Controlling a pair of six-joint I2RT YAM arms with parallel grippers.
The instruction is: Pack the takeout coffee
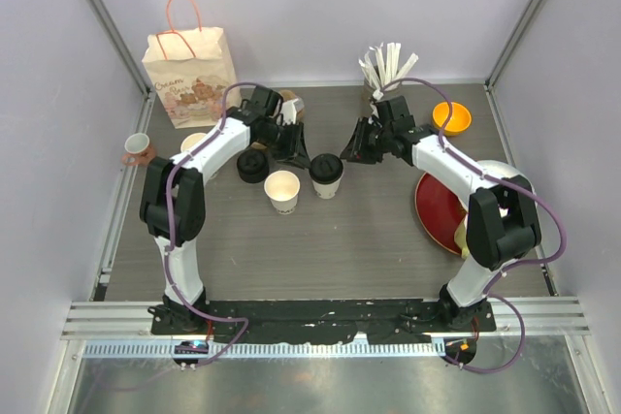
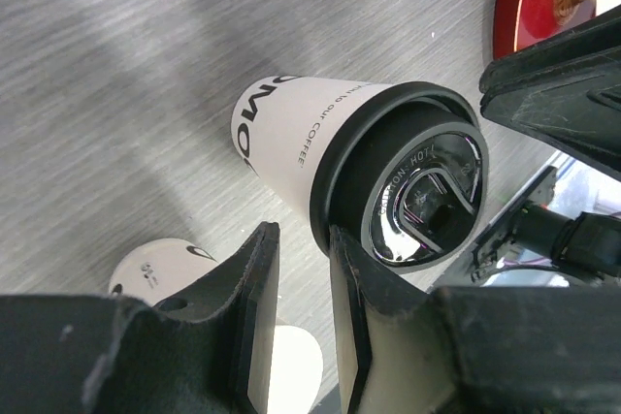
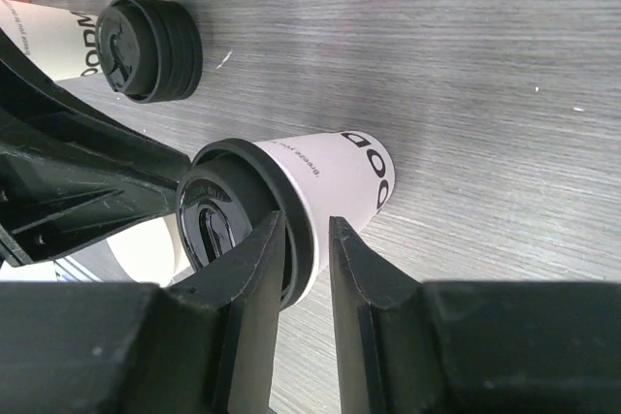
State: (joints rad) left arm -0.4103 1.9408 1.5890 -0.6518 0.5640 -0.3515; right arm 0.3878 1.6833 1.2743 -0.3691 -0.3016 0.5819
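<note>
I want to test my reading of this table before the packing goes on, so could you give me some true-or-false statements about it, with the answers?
1. The takeout coffee wears a black lid. True.
2. The paper bag lies flat on its side. False: it stands upright at the back left.
3. An open cup stands beside the takeout coffee. True.
4. The orange bowl sits on the red plate. False: they are apart, and the bowl is farther back.
</note>
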